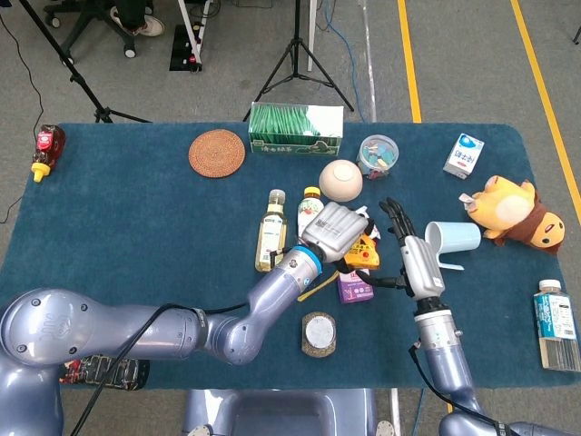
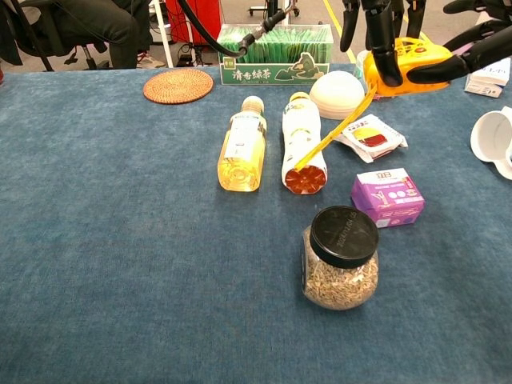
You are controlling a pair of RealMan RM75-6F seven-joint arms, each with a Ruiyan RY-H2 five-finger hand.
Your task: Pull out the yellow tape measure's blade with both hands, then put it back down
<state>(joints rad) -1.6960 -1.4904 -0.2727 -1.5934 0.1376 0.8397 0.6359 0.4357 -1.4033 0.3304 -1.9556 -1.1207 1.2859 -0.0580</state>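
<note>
My left hand [image 1: 334, 227] grips the yellow tape measure [image 1: 365, 252] from above and holds it over the table. In the chest view the left hand's thumb presses the front of the tape measure's case [image 2: 408, 58]. A short length of yellow blade [image 2: 336, 130] hangs out down-left, and its tip ends over the base of the white bottle [image 2: 302, 144]; the blade [image 1: 318, 283] also shows in the head view. My right hand [image 1: 413, 256] is just right of the case with fingers spread. One of the right hand's fingers [image 2: 448, 69] lies against the case's right side.
Below the tape measure lie a purple box [image 2: 387, 196], a red snack packet [image 2: 370, 134] and a black-lidded jar [image 2: 341, 258]. A yellow bottle [image 2: 242, 146] lies beside the white one. An upturned bowl [image 1: 340, 180], a green tea box [image 1: 296, 129] and a tipped white cup [image 1: 452, 237] are nearby.
</note>
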